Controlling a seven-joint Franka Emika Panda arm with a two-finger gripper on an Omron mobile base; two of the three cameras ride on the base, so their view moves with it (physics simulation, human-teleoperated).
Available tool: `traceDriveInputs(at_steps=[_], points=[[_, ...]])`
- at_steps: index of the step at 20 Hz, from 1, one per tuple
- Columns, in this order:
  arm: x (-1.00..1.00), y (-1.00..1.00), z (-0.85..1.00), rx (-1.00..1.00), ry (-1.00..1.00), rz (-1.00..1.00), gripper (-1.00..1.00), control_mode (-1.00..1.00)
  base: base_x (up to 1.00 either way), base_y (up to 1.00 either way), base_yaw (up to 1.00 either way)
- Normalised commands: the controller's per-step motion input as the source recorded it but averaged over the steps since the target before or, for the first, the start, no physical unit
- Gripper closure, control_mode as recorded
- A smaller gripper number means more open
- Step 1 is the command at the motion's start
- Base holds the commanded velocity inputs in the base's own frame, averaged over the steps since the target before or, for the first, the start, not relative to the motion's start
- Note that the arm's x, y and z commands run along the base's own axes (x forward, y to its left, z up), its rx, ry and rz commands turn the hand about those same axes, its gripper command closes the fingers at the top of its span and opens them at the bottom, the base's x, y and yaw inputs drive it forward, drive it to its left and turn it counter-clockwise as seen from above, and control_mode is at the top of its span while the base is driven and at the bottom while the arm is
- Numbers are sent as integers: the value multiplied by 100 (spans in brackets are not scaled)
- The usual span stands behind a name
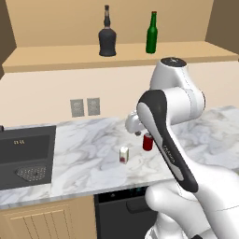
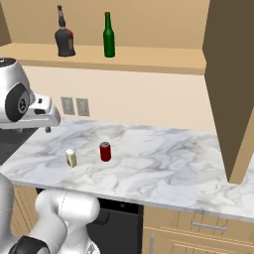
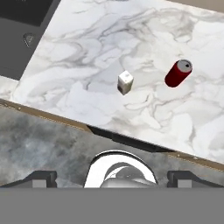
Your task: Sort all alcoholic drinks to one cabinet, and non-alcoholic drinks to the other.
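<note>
A white marble counter (image 1: 84,154) spans the room under a beige wall (image 1: 42,98) with two grey outlets (image 1: 85,107), a dark sink (image 1: 25,156) at nine o'clock, tan base cabinets (image 2: 198,230) below, and a grey mottled floor (image 3: 39,144).

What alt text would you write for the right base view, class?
A red can and a small white carton stand apart on a marble counter; above, a black bottle and green bottle stand in an open cabinet.
</note>
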Motion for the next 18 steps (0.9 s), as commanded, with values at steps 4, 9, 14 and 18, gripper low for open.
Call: traceDriveInputs(at_steps=[4, 9, 14, 18], points=[[16, -2, -44, -5, -1, 13, -100, -100, 0, 0, 0], [12, -8, -34, -4, -2, 12, -100, -100, 0, 0, 0], [12, -8, -29, -2, -3, 10, -100, -100, 0, 0, 0], [13, -1, -26, 0, -2, 8, -100, -100, 0, 0, 0]])
